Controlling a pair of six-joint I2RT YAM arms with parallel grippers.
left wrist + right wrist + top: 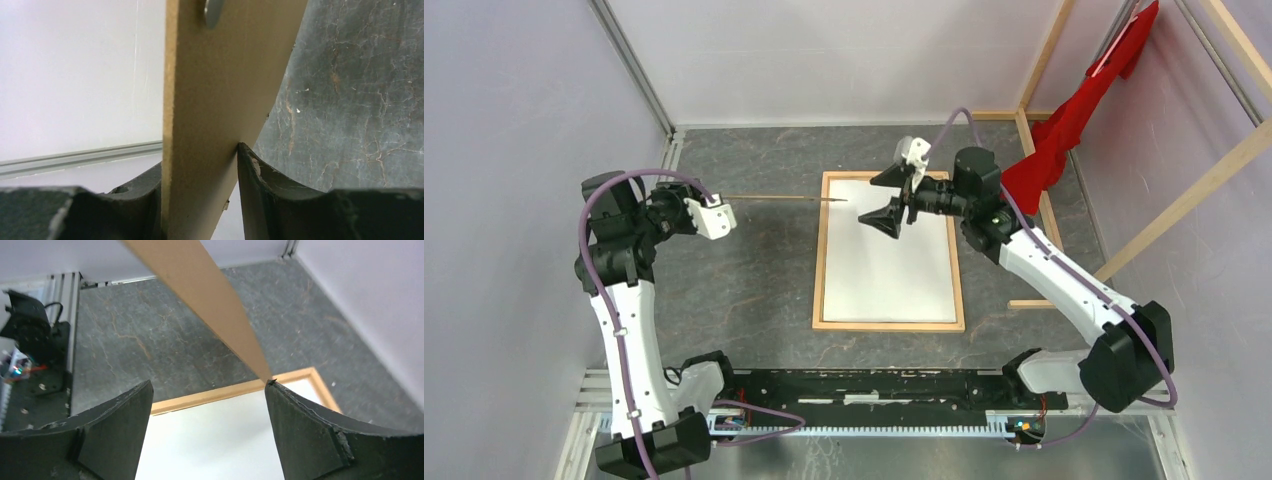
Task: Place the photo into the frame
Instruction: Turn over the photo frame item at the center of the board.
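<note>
The photo (889,260) lies back-up inside the frame (820,250), mid-tabletop (744,290). Left end effector (199,170) clamps the board (215,100) on edge, clear of the frame; right end effector (209,390) stands open by its right end.
</note>
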